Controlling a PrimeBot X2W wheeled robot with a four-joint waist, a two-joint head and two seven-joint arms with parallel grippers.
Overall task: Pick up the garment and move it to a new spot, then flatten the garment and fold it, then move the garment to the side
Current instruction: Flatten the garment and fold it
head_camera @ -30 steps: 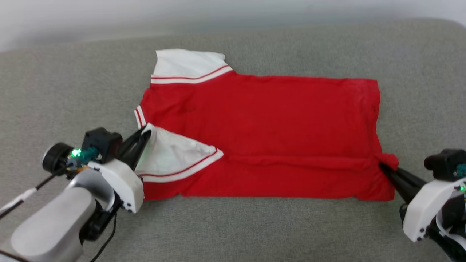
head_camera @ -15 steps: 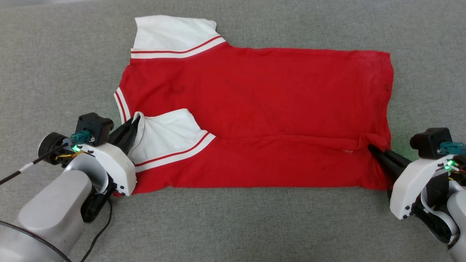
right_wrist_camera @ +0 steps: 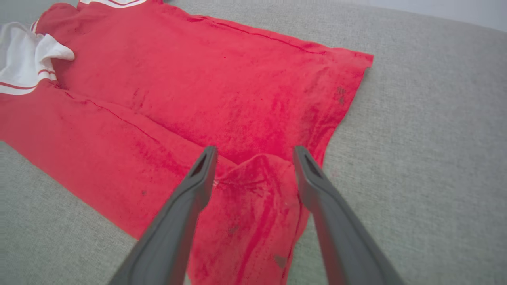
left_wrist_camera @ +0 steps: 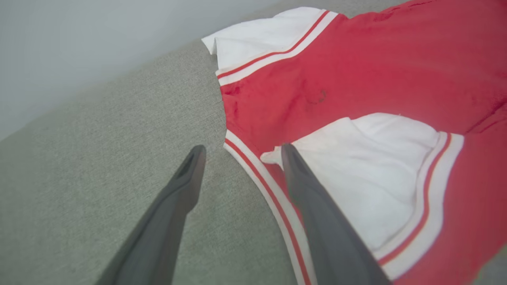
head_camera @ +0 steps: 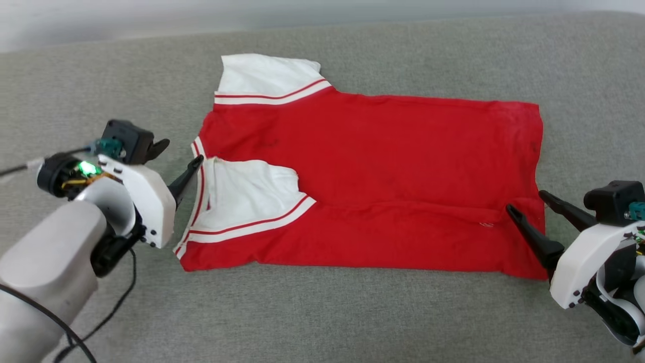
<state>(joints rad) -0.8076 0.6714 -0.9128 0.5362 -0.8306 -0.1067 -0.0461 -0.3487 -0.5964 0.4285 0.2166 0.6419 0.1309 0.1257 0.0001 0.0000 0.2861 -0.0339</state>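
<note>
Left gripper (head_camera: pixel 181 152) splayed by white sleeve (head_camera: pixel 247 194), right gripper (head_camera: pixel 526 200) splayed at hem (head_camera: pixel 529 242), soft red garment (head_camera: pixel 378 166) part-folded, woven grey surface (head_camera: pixel 352 312)

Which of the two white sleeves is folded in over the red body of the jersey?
The near sleeve, beside the left end effector; the far sleeve sticks out past the jersey body's edge.
</note>
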